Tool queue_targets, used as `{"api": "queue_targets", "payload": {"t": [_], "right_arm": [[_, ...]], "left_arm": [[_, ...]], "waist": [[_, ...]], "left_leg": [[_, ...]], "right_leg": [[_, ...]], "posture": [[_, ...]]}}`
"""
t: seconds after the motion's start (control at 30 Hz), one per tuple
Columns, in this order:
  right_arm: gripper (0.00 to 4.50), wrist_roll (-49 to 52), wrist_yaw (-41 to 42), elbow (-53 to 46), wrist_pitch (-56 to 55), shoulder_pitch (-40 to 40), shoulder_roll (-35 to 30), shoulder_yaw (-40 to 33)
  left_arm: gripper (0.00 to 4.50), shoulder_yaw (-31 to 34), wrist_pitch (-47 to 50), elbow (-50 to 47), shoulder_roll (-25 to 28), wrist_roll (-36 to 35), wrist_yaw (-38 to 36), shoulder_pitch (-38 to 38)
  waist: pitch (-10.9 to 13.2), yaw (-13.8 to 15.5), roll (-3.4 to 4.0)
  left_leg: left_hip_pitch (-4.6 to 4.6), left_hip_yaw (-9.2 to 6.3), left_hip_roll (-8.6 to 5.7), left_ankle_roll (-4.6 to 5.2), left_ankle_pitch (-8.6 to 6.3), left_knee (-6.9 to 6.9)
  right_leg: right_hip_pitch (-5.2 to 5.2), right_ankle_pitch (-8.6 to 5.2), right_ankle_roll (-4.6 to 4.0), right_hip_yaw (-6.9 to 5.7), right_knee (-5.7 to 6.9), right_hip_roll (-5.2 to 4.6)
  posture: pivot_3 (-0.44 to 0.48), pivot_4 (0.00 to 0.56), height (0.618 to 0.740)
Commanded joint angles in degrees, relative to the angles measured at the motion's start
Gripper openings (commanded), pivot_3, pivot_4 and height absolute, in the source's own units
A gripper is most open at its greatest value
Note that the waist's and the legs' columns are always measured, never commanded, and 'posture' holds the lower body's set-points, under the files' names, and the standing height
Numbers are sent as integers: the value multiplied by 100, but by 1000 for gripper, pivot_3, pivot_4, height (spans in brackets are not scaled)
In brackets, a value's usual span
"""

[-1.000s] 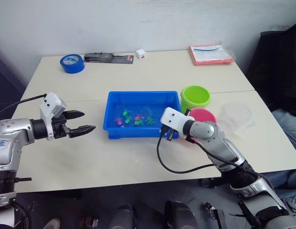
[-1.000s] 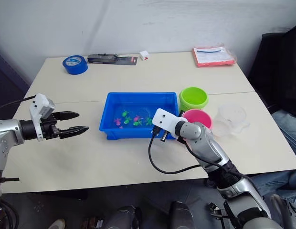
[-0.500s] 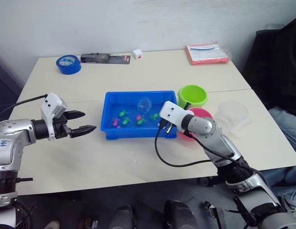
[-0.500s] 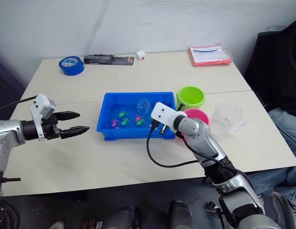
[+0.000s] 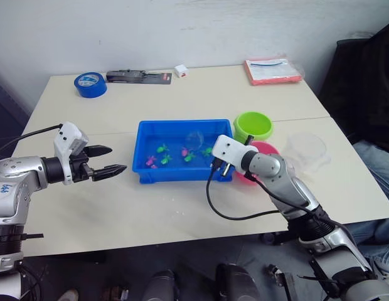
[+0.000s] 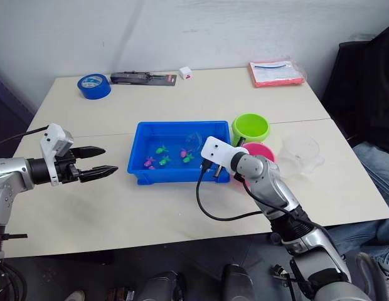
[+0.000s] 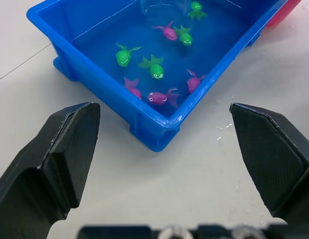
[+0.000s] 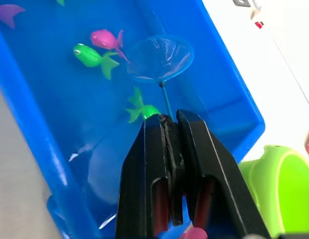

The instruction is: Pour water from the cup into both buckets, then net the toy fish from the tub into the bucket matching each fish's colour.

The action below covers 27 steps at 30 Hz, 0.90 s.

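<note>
The blue tub [image 5: 143, 130] sits mid-table with water and several pink and green toy fish [image 7: 155, 69] in it. My right gripper [image 8: 169, 118] is shut on the net's thin black handle. The net [image 8: 160, 59], with its blue ring and seemingly empty mesh, hangs over the tub's far right part beside a pink fish [image 8: 106, 39] and a green fish [image 8: 89, 56]. The lime green bucket [image 5: 254, 125] and pink bucket [image 5: 270, 153] stand just right of the tub. The clear cup [image 5: 305, 150] is right of them. My left gripper [image 5: 117, 159] is open, left of the tub.
Along the table's far edge lie a blue tape roll [image 5: 90, 84], a black tool [image 5: 139, 76], a small white box [image 5: 181, 70] and a red folder [image 5: 274, 70]. A black cable [image 5: 227, 213] loops from my right wrist over the table's front.
My right gripper has brought the net over the tub's far right part and then shifted slightly right. The fish have drifted in the water. The left arm has stayed put.
</note>
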Motion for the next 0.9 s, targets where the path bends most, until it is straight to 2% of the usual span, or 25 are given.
{"api": "queue_targets", "payload": {"t": [0.03, 0.47, 0.9], "right_arm": [[782, 16, 89, -355, 42, 42, 54, -24], [782, -166, 250, -447, 131, 189, 50, 179], [782, 195, 517, -680, 455, 250, 469, 177]], "left_arm": [[4482, 117, -15, -219, -15, -100, 40, 38], [4482, 130, 10, -270, 7, -119, 59, 122], [4482, 186, 63, -323, 43, -148, 58, 182]], "waist": [[0, 0, 0], [0, 0, 0], [0, -2, 0]], "left_leg": [[0, 0, 0, 0, 0, 0], [0, -2, -1, -1, 0, -2], [1, -1, 0, -1, 0, -3]], "right_leg": [[0, 0, 0, 0, 0, 0], [0, 0, 0, 0, 0, -1], [-1, 0, 0, 0, 0, -1]], "posture": [[0, 150, 737], [0, 150, 737], [0, 150, 737]]}}
